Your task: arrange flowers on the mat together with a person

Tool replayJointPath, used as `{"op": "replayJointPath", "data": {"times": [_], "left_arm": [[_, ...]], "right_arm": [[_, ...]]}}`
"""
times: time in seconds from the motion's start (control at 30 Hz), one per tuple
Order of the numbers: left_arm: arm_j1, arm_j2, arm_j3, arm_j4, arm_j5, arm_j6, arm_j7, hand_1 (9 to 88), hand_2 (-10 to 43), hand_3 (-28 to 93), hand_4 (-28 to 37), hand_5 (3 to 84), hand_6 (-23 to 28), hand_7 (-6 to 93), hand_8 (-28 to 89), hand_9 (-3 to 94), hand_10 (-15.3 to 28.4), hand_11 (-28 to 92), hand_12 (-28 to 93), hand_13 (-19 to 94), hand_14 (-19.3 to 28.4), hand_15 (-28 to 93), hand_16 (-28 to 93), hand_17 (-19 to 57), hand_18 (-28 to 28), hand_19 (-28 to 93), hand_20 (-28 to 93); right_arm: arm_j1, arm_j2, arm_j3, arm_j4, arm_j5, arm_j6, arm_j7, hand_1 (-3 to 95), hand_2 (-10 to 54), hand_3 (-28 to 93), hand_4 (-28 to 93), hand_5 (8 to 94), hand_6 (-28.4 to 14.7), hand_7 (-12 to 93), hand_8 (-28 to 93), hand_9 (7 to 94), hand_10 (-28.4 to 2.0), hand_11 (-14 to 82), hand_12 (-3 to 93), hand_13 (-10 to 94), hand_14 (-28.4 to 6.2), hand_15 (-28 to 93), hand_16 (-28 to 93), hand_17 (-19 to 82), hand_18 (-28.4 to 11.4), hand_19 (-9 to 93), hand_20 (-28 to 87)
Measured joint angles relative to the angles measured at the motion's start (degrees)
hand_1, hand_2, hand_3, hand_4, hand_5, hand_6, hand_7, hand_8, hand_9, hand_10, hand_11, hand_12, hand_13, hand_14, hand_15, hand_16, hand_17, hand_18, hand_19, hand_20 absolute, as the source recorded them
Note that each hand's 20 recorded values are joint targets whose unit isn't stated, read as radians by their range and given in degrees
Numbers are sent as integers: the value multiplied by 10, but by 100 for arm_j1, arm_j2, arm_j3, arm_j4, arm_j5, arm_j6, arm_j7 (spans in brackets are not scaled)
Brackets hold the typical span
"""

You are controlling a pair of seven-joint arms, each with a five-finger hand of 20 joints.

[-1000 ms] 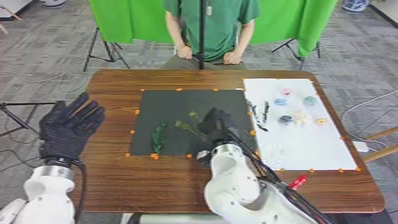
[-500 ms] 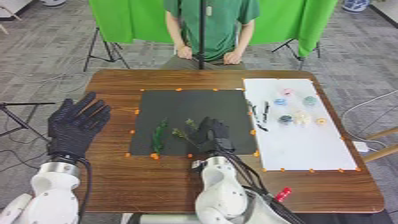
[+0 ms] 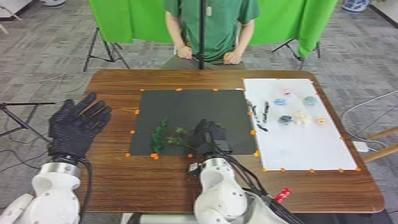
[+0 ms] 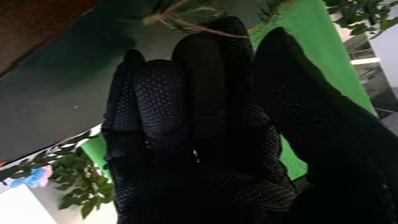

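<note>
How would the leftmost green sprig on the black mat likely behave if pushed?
The green sprig looks slender, so it's probably light and may shift easily. Its leafy outline suggests catching or dragging rather than rolling.

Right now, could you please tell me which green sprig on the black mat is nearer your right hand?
The paler sprig, just left of my right hand; the darker sprig lies farther left.

Green sprig (image 3: 159,138): lengthwise on dark mat (image 3: 191,105) | thinner sprig (image 3: 177,139): slanted, beside it | small flowers (image 3: 285,119): grouped, white sheet (image 3: 306,150)
</note>
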Motion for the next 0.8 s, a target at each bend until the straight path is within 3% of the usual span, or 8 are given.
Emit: {"op": "replayJointPath", "data": {"times": [0.23, 0.53, 0.8], "left_arm": [[53, -30, -46, -11, -4, -7, 57, 249, 155, 749, -283, 509, 84, 155, -94, 484, 166, 233, 131, 345, 179, 440, -53, -55, 170, 404, 184], [332, -149, -296, -100, -27, -10, 272, 249, 156, 748, -283, 510, 84, 155, -94, 485, 165, 233, 131, 346, 179, 440, -53, -55, 170, 404, 184], [450, -175, -333, -134, -45, -8, 336, 249, 156, 748, -283, 510, 84, 155, -95, 485, 165, 234, 131, 346, 180, 440, -53, -55, 170, 405, 184]], "right_arm": [[-25, 63, 39, -105, 28, 7, -48, 382, -39, 758, -219, 696, -51, 197, -70, 682, -179, 458, 332, 532, -204, 730, 345, 223, -280, 823, 108], [-329, 463, 350, -500, 82, -71, -14, 420, -20, 725, -220, 738, -50, 256, 68, 690, -181, 479, 339, 536, -207, 735, 357, 224, -280, 830, 107], [-467, 718, 443, -781, 217, -865, -69, 436, 1, 724, -202, 781, -45, 280, 117, 716, -179, 487, 354, 549, -202, 735, 372, 231, -279, 832, 113]]}}
